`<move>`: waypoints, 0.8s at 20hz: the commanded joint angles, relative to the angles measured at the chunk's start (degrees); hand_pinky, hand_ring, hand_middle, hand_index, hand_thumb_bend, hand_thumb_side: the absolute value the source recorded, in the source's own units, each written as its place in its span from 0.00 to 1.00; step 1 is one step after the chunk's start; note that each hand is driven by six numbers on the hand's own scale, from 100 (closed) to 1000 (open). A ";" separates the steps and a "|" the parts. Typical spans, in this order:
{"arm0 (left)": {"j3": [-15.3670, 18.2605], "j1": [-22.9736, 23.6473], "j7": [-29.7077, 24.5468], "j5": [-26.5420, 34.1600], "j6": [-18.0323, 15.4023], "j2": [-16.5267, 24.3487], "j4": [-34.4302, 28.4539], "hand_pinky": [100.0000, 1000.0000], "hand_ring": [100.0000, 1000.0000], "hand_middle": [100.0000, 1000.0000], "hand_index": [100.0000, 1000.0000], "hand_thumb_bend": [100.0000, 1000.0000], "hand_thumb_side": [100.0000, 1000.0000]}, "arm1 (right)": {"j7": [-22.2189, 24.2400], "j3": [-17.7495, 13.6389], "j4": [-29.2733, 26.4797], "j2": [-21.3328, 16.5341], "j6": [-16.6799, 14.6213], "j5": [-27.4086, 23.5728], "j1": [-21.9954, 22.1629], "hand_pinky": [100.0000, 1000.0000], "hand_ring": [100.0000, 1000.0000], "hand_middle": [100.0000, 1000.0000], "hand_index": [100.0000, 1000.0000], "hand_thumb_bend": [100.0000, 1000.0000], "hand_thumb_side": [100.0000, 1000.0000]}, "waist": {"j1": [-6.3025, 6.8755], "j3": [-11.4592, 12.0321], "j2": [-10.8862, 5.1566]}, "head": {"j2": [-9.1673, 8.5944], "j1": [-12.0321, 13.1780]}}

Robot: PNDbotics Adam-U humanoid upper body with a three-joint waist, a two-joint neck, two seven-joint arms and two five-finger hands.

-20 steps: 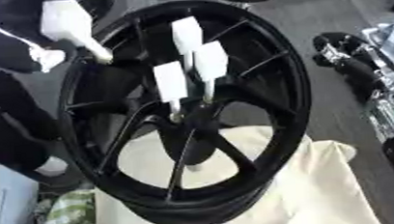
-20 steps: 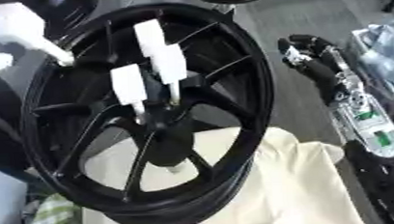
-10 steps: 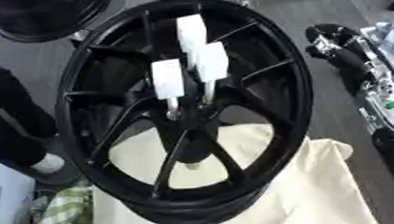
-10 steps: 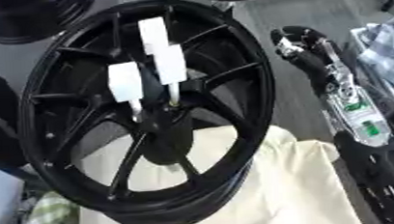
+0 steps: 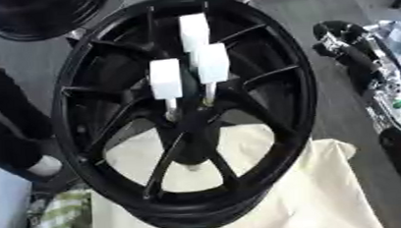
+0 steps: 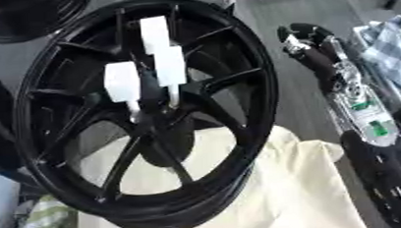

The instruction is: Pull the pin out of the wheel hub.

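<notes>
The black wheel hub (image 5: 182, 112) is standing tilted on a cream cloth (image 5: 328, 193), and three white-handled pins are sticking out of its centre: a left pin (image 5: 165, 81), a middle pin (image 5: 211, 66) and a rear pin (image 5: 193, 31). The handles are sitting close together, so a reaching hand is likely to be knocking a neighbour, and a sideways tug is risking rocking the propped hub. The right hand (image 6: 317, 55) is hanging over the floor on the right, apart from the hub, holding nothing; whether its fingers are curled cannot be told. No left hand is showing.
</notes>
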 commanded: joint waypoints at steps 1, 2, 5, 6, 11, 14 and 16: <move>2.08 2.78 2.86 3.03 -2.83 -0.21 -0.80 0.83 0.76 0.74 0.81 0.22 0.50 | -0.02 -0.07 -1.12 -1.18 0.01 -0.29 -0.99 0.75 0.62 0.61 0.73 0.31 0.29 | -0.12 -0.32 -0.96 | -0.10 0.72; 2.41 4.30 3.68 3.97 -3.77 -0.63 -1.20 0.83 0.77 0.75 0.82 0.26 0.56 | -0.03 -0.03 -1.14 -1.14 0.03 -0.32 -1.07 0.75 0.62 0.61 0.73 0.31 0.29 | -0.13 -0.50 -1.00 | -0.10 0.91; 3.38 8.50 6.07 7.08 -6.88 -1.50 -2.25 0.84 0.77 0.76 0.83 0.27 0.64 | -0.03 0.17 -1.13 -0.98 0.13 -0.38 -1.17 0.75 0.62 0.61 0.73 0.31 0.29 | -0.09 -1.02 -1.15 | -0.10 1.27; 3.56 9.11 6.72 8.17 -7.98 -1.61 -2.00 0.84 0.77 0.76 0.83 0.26 0.64 | -0.03 0.20 -1.13 -0.95 0.15 -0.38 -1.18 0.75 0.62 0.61 0.73 0.31 0.29 | -0.06 -1.09 -1.17 | -0.10 1.28; 3.92 9.60 10.03 12.50 -10.57 -2.05 -0.40 0.82 0.76 0.74 0.82 0.07 0.68 | -0.04 0.21 -1.11 -0.89 0.18 -0.40 -1.15 0.75 0.62 0.61 0.73 0.31 0.30 | 0.00 -1.19 -1.28 | -0.10 1.22; 4.22 9.15 12.79 14.71 -10.37 -2.46 -1.13 0.81 0.74 0.72 0.79 0.00 0.72 | -0.07 0.19 -1.11 -0.89 0.18 -0.43 -1.16 0.75 0.62 0.61 0.73 0.31 0.29 | -0.02 -1.18 -1.35 | -0.10 1.15; 4.93 8.42 14.81 16.55 -10.92 -3.18 -2.63 0.78 0.72 0.71 0.75 0.00 0.79 | -0.08 0.18 -1.10 -0.84 0.19 -0.45 -1.11 0.75 0.62 0.61 0.73 0.31 0.29 | -0.05 -1.14 -1.42 | -0.10 1.13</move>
